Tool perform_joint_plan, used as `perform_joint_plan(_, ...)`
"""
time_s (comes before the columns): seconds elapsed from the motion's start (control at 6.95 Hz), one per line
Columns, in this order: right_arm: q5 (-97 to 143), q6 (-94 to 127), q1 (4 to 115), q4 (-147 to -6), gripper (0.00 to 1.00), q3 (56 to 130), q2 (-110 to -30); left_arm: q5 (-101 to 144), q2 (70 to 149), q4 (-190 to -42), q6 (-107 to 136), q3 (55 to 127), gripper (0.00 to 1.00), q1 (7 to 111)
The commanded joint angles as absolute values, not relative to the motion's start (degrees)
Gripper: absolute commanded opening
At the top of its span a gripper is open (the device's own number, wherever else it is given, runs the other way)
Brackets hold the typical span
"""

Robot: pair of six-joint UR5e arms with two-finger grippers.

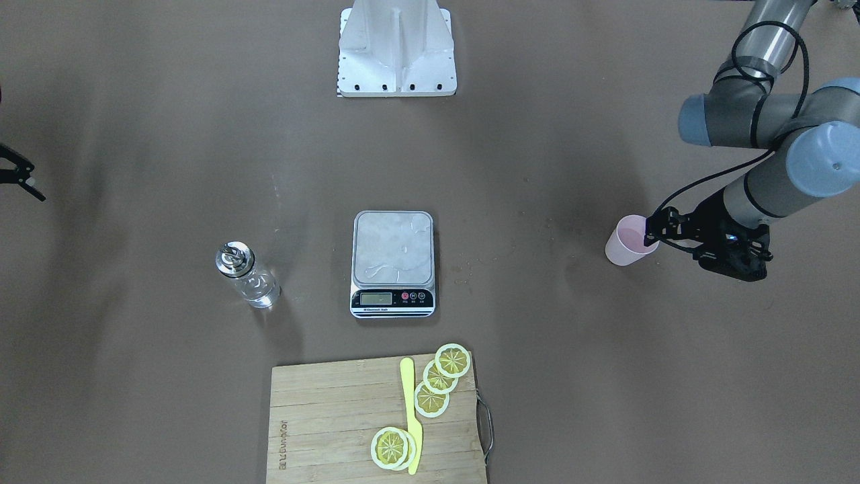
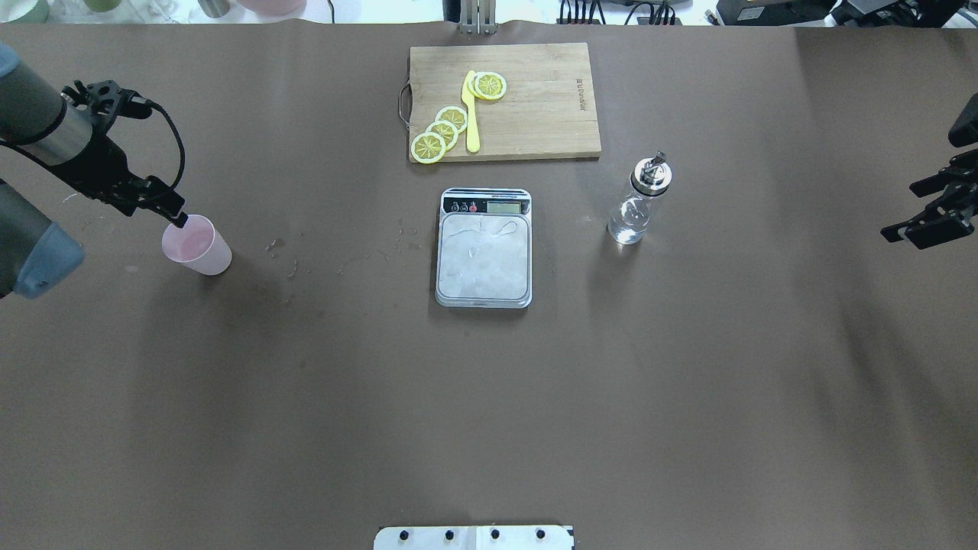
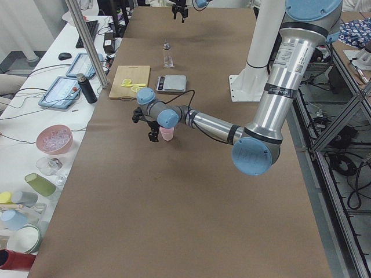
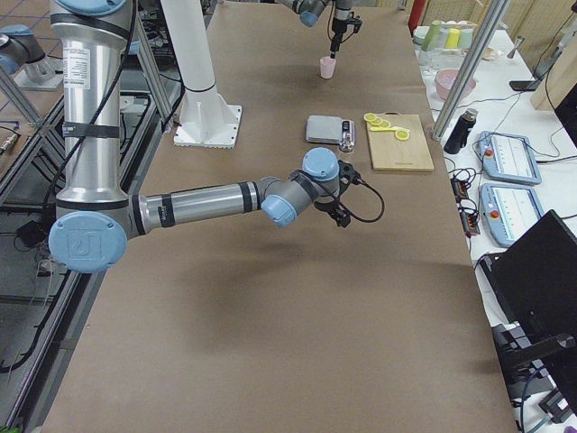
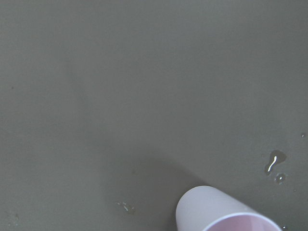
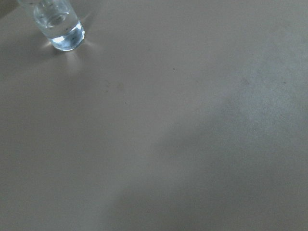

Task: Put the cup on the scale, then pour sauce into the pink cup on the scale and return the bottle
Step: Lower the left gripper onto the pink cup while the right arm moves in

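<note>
Step one: my left gripper at cup rim, well apart from scale; pinch unclear. Next: secure cup, carry onto scale.

Lemon slices and yellow knife lie on wooden board.

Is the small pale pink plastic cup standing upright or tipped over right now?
Upright: the pale pink plastic cup stands on the brown table, open rim facing up.

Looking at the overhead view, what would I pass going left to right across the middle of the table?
pink cup → scale → bottle → right gripper. The cutting board spans the same stretch as the scale, so it is left out.
</note>
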State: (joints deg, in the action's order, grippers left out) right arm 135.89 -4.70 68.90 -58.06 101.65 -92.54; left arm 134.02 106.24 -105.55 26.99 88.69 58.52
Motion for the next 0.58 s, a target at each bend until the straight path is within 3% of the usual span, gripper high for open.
perform_joint_plan(0.0, 135.7, -4.7, 67.2, -57.9, 1.0, 101.5, -90.7, 133.6, 105.6, -106.4, 27.2, 88.7, 0.97, 58.0)
perform_joint_plan(0.43, 135.6, -3.2, 65.7, -57.9, 1.0, 101.3, -87.9, 133.2, 105.7, -106.7, 28.2, 88.8, 0.93, 57.6)
